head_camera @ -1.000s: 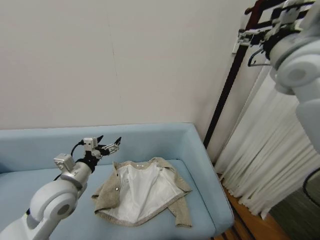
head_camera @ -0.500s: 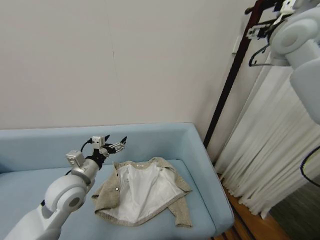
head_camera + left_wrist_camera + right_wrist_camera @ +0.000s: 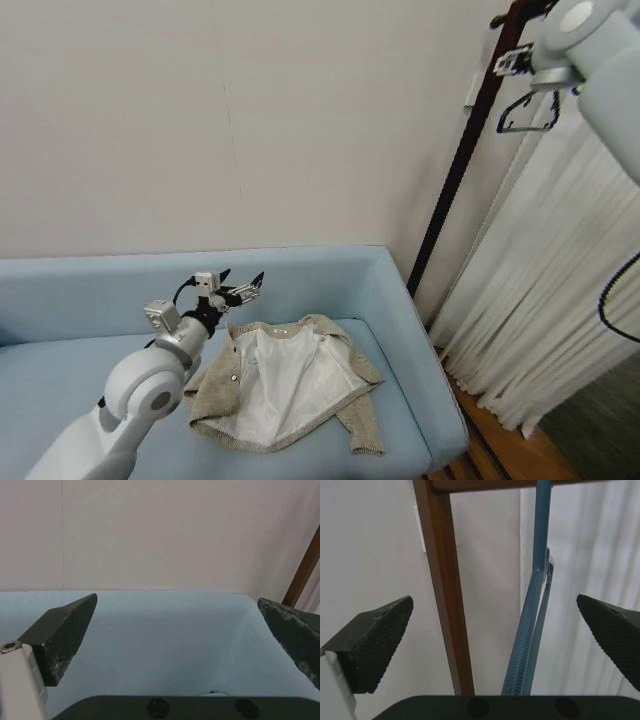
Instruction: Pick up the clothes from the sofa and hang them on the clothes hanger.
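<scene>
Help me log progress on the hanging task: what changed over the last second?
The left gripper, open, moved across the sofa toward the cardigan and now hovers near its collar. The right gripper, also open, moved level beside the rack and faces the hanger. Nothing was grasped or released. The cardigan and sofa stayed as they were.

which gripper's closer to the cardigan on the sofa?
Left. The left gripper hovers, jaws open, near the collar of the cardigan, over the sofa. The right gripper is up high by the rack, jaws open, facing the blue hanger.
</scene>
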### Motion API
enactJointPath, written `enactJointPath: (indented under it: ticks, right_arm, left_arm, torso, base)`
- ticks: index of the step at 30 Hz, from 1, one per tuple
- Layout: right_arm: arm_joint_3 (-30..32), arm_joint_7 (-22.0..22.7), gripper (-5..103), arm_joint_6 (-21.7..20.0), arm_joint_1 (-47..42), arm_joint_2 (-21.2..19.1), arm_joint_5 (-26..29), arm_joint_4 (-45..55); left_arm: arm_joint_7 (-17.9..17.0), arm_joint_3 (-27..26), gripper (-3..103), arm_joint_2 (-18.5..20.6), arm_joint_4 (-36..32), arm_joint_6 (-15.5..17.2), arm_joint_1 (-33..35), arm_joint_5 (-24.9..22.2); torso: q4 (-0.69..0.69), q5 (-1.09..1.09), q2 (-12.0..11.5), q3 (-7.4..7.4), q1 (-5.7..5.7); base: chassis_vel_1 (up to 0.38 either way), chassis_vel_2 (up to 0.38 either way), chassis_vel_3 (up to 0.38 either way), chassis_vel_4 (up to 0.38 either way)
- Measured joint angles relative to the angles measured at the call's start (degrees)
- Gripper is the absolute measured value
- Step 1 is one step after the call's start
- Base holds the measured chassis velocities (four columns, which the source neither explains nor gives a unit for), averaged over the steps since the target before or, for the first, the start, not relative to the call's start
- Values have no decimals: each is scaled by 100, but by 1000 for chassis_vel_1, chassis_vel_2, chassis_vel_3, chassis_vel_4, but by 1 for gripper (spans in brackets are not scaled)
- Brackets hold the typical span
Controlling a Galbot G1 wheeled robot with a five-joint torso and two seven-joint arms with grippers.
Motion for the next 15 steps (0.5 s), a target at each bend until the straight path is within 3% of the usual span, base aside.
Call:
enactJointPath:
  ticks: [8, 11, 15]
  right_arm:
    - [-42, 162, 101, 122, -93, 68, 67, -204]
    - [-75, 160, 86, 139, -117, 41, 39, -238]
    - [-111, 132, 75, 139, -128, 13, -9, -288]
  left_arm:
    - [28, -44, 100, -35, -21, -18, 30, 24]
    - [28, -51, 100, -41, -52, -20, 37, 24]
    - [28, -52, 100, -40, -62, -21, 30, 24]
  torso:
    - [1, 1, 0, 0, 0]
    - [0, 0, 0, 0, 0]
    - [0, 0, 0, 0, 0]
  base:
    - [0, 0, 0, 0]
    - [0, 0, 0, 0]
    - [0, 0, 0, 0]
